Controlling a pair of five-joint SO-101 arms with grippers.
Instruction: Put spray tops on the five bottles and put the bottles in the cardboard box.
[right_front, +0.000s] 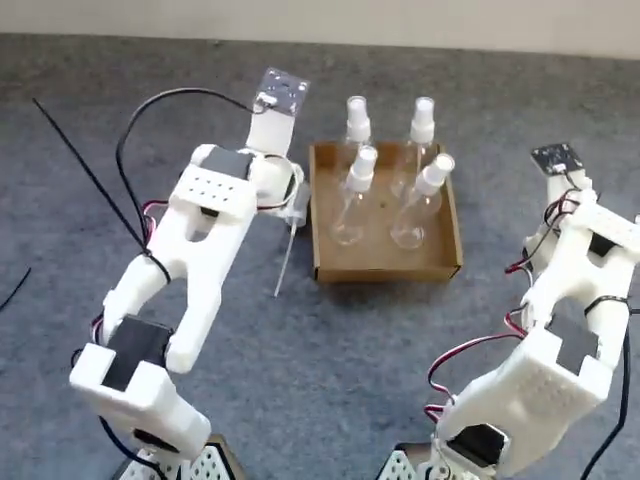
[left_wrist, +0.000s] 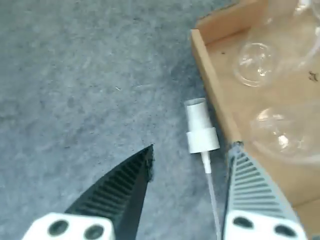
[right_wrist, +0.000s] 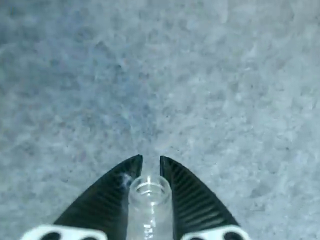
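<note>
Carpet (left_wrist: 75, 75), spray top (left_wrist: 200, 131) (flat) before left end effector (left_wrist: 192, 148)

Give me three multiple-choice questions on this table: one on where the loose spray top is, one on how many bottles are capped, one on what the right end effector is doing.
1. Where is the loose spray top?
A) on a bottle
B) on the table beside the cardboard box
C) inside the box

2. How many bottles wear spray tops?
A) two
B) five
C) four

3. The right end effector is:
A) shut on an uncapped bottle
B) open and empty
C) shut on a spray top

Answers: B, it lies just outside the box wall; C, four white tops show in the high view; A, its fingers clamp a bare open neck.
</note>
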